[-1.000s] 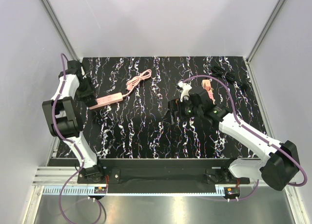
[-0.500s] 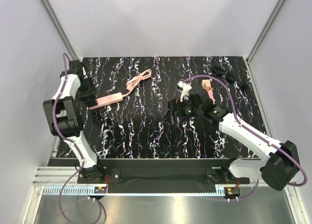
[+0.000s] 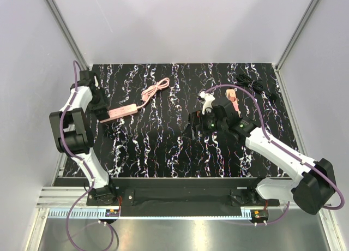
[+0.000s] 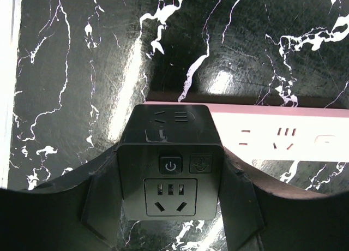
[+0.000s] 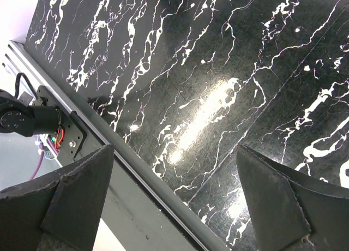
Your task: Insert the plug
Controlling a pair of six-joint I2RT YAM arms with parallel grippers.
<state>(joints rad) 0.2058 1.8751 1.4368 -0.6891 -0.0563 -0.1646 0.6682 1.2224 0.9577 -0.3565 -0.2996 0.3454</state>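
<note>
- Since the right gripper (image 3: 195, 123) has its fingers (image 5: 82, 191) spread wide with only table (image 5: 207, 98) between them, it holds nothing and is free to fetch.
- At the left edge, the left gripper (image 4: 170, 169) holds the plug at the end of the strip (image 4: 283, 133). Its fingers look pressed against both sides of the plug, so it probably steadies the plug.
- The sockets not hidden by the plug face up and are unoccupied in the left wrist view.
- Judged by its look, the plug (image 3: 233, 98) is small, hard plastic. It should be light and stiff, not fragile, and smooth enough to twist or slip in a loose pinch.
- The best hold is likely across two opposite flat sides of its body, square and firm, leaving the pin side free to face a socket. The pins are too small to make out here.
- From the right gripper, the plug lies far off to the left, apart from the fingers and outside their line of sight. It is absent from the right wrist view, which looks toward the near edge.
- The right arm's purple lead curves far from the plug, so it should not crowd an approach from above.
- Plug and strip are close together, with the coiled pink cable (image 3: 155, 90) to their right, nearer the far edge.
- The plug is already grasped and at the strip.
</note>
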